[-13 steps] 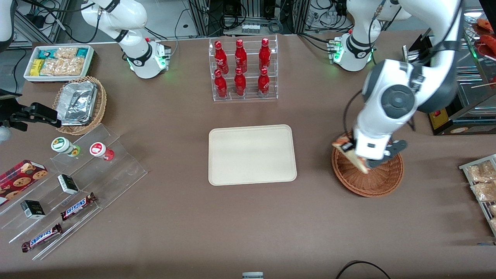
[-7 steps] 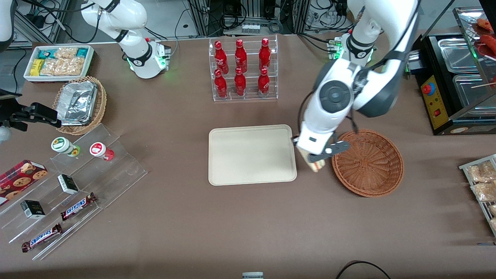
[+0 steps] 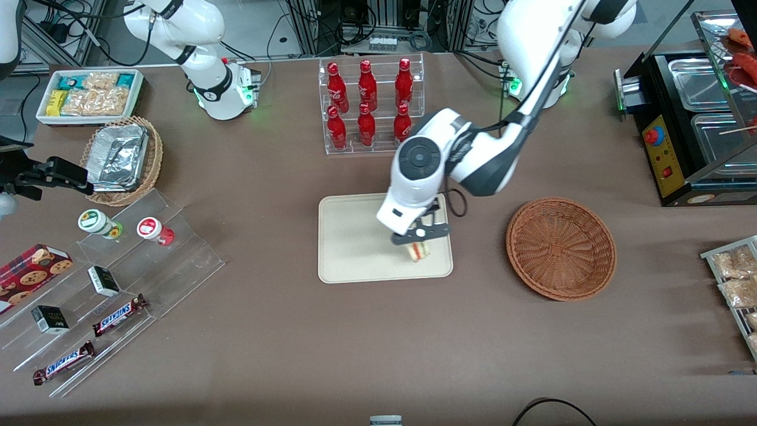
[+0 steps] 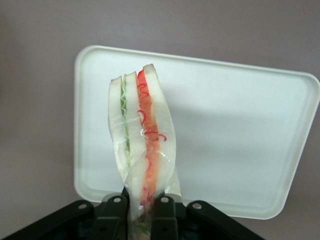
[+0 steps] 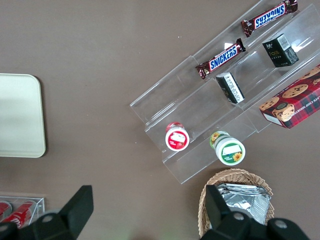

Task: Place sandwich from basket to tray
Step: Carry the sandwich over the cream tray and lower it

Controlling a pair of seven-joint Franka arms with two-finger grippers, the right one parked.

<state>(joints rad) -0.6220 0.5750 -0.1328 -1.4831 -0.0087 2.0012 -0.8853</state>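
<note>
The gripper (image 3: 421, 235) is hanging over the tray (image 3: 355, 236), jaws clamped on the sandwich (image 4: 142, 150); lowering gently before releasing should be keeping it inside the rim.

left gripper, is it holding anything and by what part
The left gripper holds the sandwich, pinched at one narrow end, above the tray.

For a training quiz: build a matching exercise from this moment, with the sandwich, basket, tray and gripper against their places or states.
Things:
1. sandwich
2. basket
3. tray
4. gripper

States:
A. holds nothing
B. over the tray, fingers shut
C. on the table, between the basket and the stepped acrylic shelf
D. gripped, hanging above the tray

Pairs: 1-D, 2-A, 3-C, 4-B
</note>
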